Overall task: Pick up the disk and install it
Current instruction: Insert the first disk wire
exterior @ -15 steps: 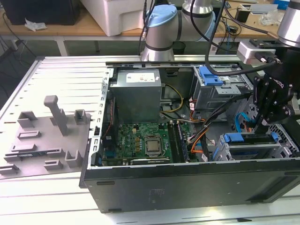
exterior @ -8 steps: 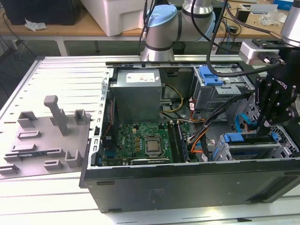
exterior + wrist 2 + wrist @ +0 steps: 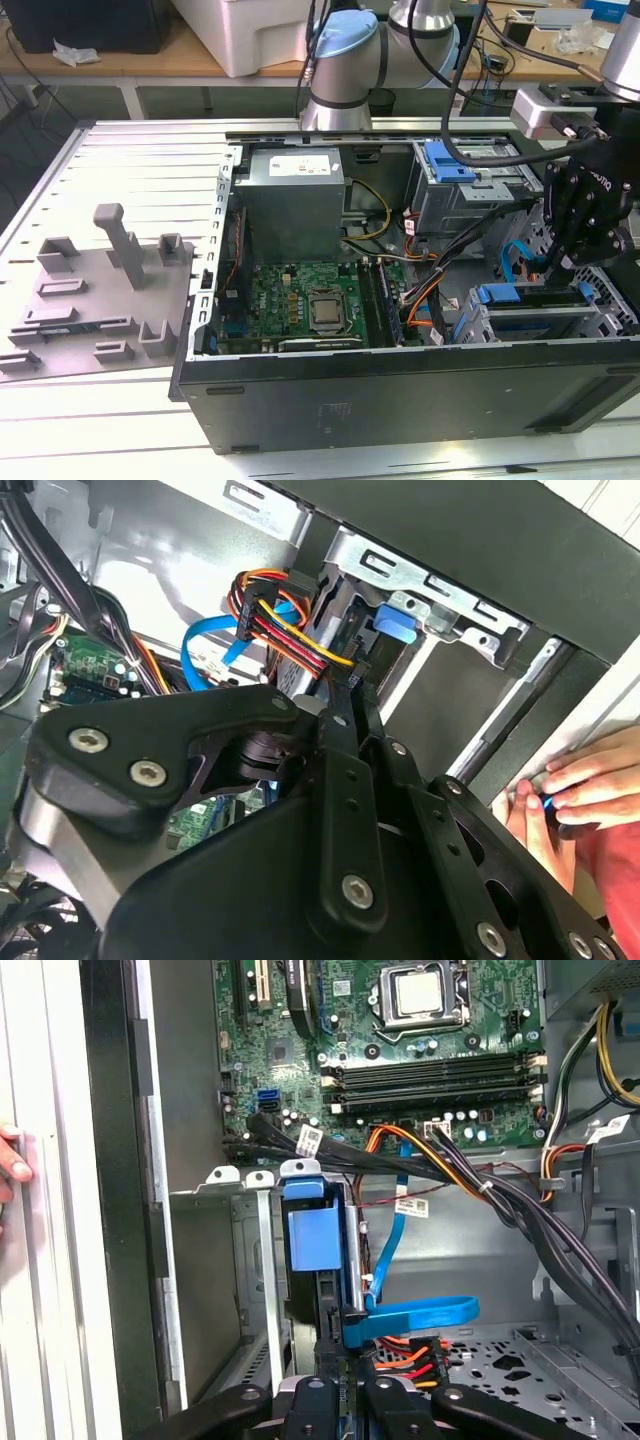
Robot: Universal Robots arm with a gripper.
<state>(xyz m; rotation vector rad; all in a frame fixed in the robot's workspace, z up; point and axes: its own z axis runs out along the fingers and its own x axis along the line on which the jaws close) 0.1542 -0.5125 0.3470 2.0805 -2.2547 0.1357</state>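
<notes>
The disk (image 3: 503, 294) stands on edge in the drive cage (image 3: 600, 310) at the front corner of the open computer case, on the exterior view's right. Its blue carrier tab (image 3: 305, 1232) sticks out of the cage in the first wrist view, and the blue tab (image 3: 395, 622) also appears in the second wrist view. My black gripper (image 3: 562, 265) hangs just above that cage. Its fingers are nearly shut (image 3: 350, 685), most likely on something thin, and their tips (image 3: 342, 1312) lie right beside the disk's edge. I cannot tell whether they touch it.
A blue data cable (image 3: 420, 1312) and a bundle of orange, red and yellow wires (image 3: 285, 620) run close to the fingers. The motherboard (image 3: 310, 300), grey power supply (image 3: 292, 195) and a second cage (image 3: 455, 165) share the case. A person's hands are over the table beside the case.
</notes>
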